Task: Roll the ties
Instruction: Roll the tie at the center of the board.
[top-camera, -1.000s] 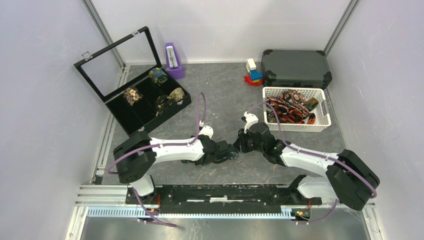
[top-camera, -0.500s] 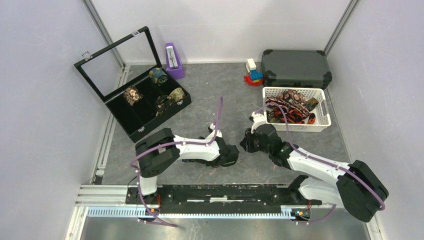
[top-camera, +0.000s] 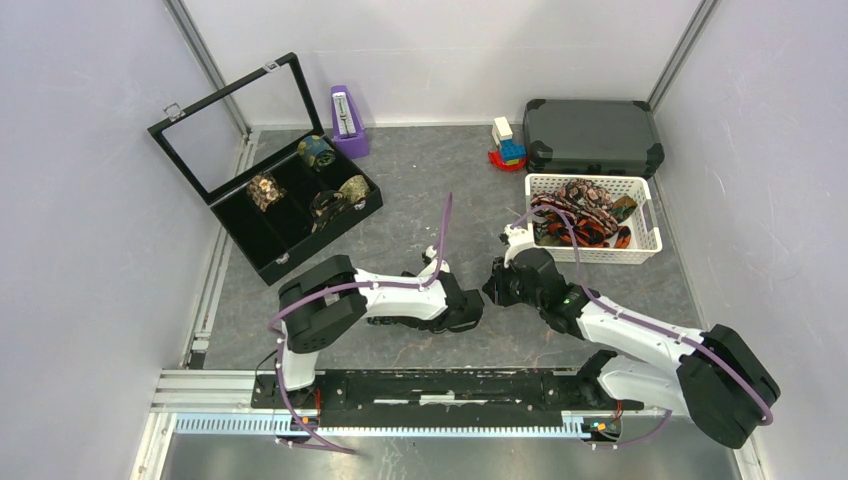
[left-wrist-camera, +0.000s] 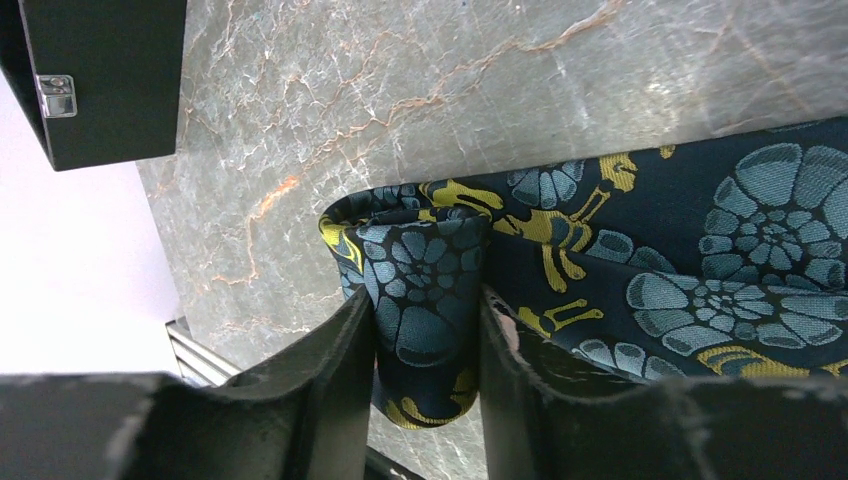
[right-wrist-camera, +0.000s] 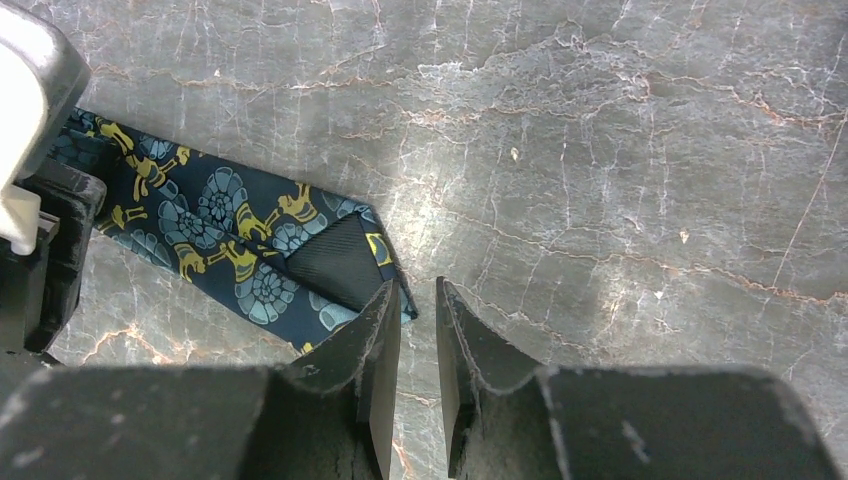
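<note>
While the navy tie (left-wrist-camera: 700, 230) lies on the table (top-camera: 440, 180) at mid-frame, mostly hidden in the top view under the left arm and wrist, it is flanked by one dark case (top-camera: 592, 137) at upper right, one black box (top-camera: 250, 232) at upper left, one white basket (top-camera: 590, 257) of tangled ties (top-camera: 580, 220), one metronome (top-camera: 347, 122) and one block toy (top-camera: 507, 145). Four coiled ties (top-camera: 265, 190) are counted in the box. The tie's rolled end is pinched by the left gripper (left-wrist-camera: 425, 330), whereas the right gripper (right-wrist-camera: 418, 330) is slightly parted at its tip, gripping nothing.

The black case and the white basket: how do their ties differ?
The black case holds coiled ties in compartments; the white basket holds loose ties in one tangled heap. The case's lid stands open; the basket has none. Both hold patterned ties.
</note>
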